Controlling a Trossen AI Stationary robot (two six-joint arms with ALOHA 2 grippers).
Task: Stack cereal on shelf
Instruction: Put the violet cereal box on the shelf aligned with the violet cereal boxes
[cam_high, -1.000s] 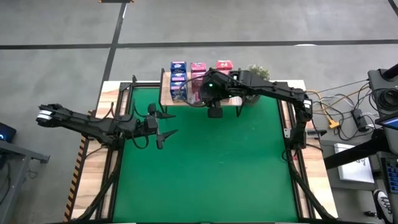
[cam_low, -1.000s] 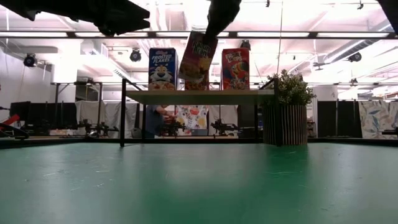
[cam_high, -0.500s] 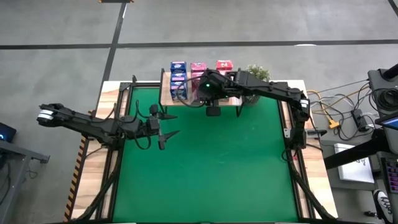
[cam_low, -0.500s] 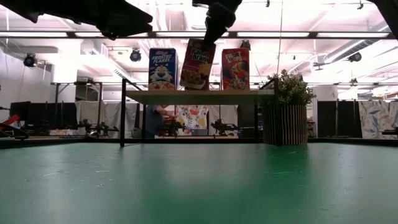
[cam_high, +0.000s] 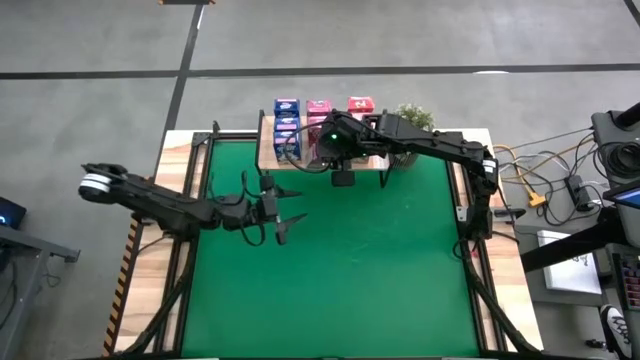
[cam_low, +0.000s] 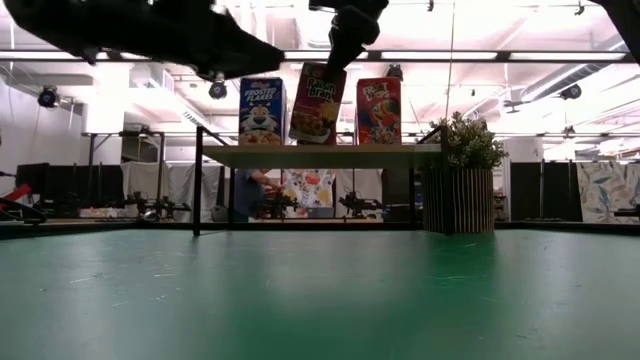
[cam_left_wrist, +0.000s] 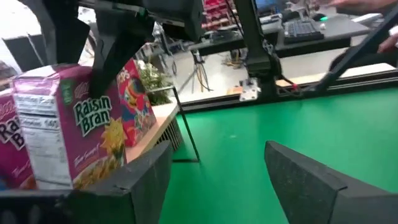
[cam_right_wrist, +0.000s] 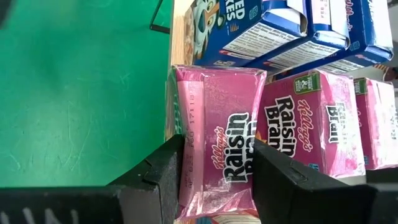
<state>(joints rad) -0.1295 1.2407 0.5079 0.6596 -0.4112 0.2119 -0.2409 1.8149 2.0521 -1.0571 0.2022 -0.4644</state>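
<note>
Right hand: you had it clamped on a pink Raisin Bran box, tilted, at the wooden shelf's front edge.
Left hand: fingers apart, empty, over the green mat.
Progress: judged near the end; other cereal boxes stood shelved, this one not yet released.
Room: a tight slot between the Frosted Flakes box and the Froot Loops box; mat open.

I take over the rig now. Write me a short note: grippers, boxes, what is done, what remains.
Right gripper: shut on a Raisin Bran box, tilted at the shelf front, between the Frosted Flakes box and the Froot Loops box.
Left gripper: open, empty, over the green mat.
Done: other boxes stand in rows on the shelf.
Left: set this box upright, release.
</note>
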